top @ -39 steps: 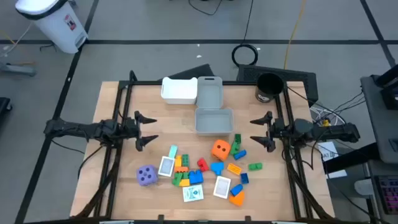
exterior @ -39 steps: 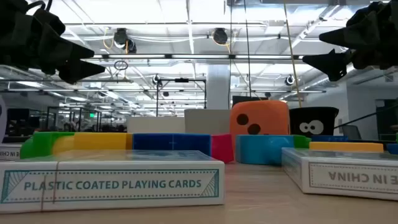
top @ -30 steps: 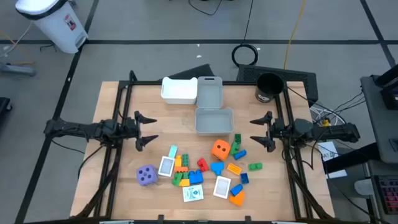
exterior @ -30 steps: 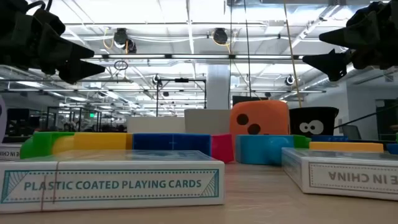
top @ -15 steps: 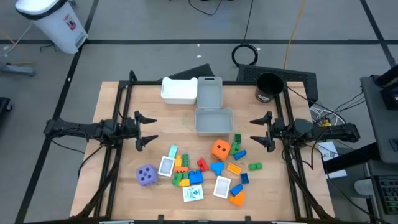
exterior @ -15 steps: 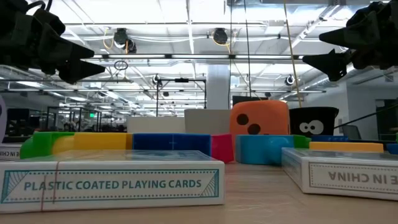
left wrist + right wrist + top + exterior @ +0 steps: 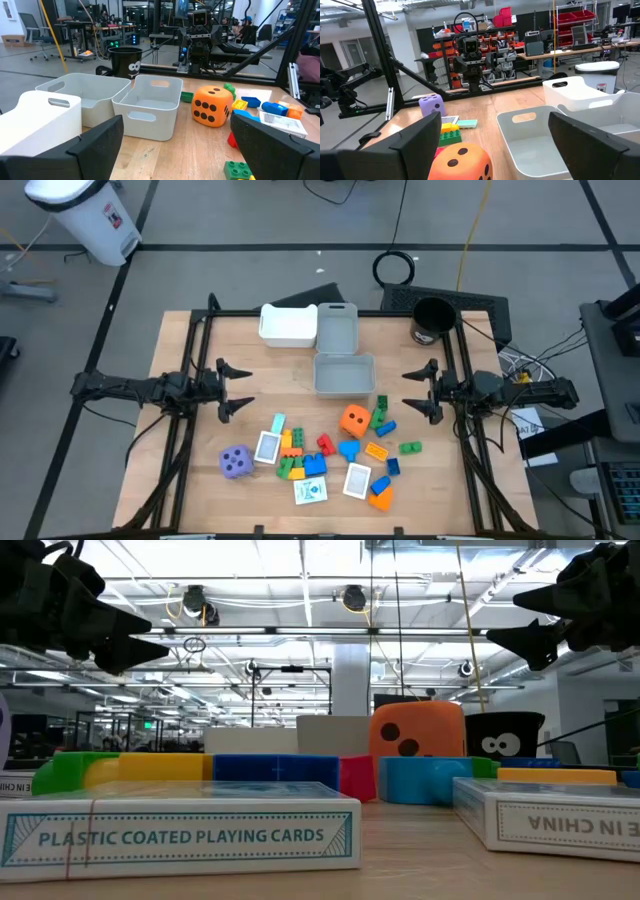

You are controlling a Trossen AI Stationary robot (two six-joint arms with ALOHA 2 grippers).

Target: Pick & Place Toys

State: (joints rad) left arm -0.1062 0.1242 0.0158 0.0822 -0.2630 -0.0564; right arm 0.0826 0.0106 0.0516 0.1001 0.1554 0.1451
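Note:
The toys lie in a loose heap on the near half of the table: an orange die (image 7: 353, 420), a purple die (image 7: 236, 462), small coloured building blocks (image 7: 300, 460) and white card packs (image 7: 358, 480). The orange die (image 7: 213, 105) also shows in the left wrist view, and both dice, orange (image 7: 461, 162) and purple (image 7: 432, 106), in the right wrist view. My left gripper (image 7: 237, 388) hovers open at the table's left side. My right gripper (image 7: 419, 392) hovers open at the right side. Both point level toward the middle, above the table, and hold nothing.
Three rectangular bins stand at the table's far middle: a white one (image 7: 289, 326) and two grey ones (image 7: 338, 328), (image 7: 344, 374). A black cup (image 7: 433, 320) sits at the far right corner. Black frame posts (image 7: 190, 360) run along both table sides.

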